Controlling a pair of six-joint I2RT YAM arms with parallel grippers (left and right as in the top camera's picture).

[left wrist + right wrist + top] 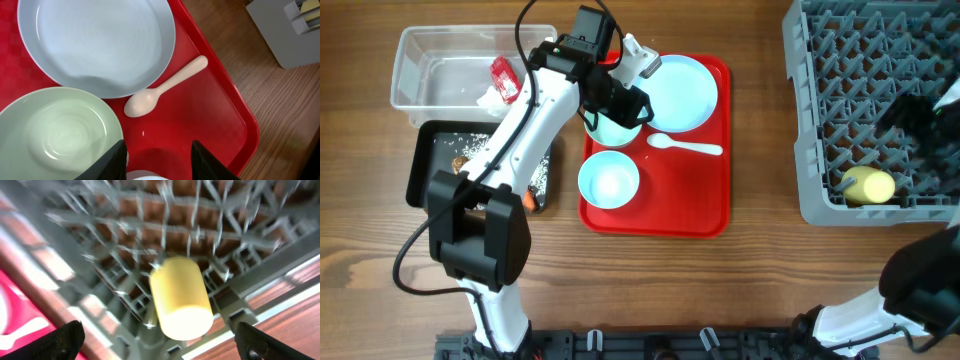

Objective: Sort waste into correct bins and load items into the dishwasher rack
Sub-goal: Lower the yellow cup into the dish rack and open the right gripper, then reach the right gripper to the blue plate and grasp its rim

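- Presently the left claw [157,146] hangs well above the red tray [220,115], over the rim of the mint-green bowl [60,135]. Its jaws are part-way apart with tray and a bowl's rim visible between them, and it holds nothing.
- The right claw [159,327] is over the dishwasher rack [820,130] at the right end of the surface [770,290]. It is spread wide, clear of the yellow cup [180,300], which lies on its side on the lattice near the rack's near edge.
- On the tray, the pale blue plate [100,40] sits far right. The white spoon [162,92] lies just beside it and the light blue bowl [609,180] is near left.
- Handling, my guess:
  - The bowls look stiff, glossy and light, so likely slippery; pinch across the rim wall.
  - The plate is shallow, with its lip low to the tray, and awkward to get under.
  - The spoon is featherlight and lies flat; take it by the handle.
- At far left, the clear tub [420,50] holds the red wrapper [503,78] and napkin [490,97]. The black tub [418,165] holds rice.
- No brand or legible writing anywhere.
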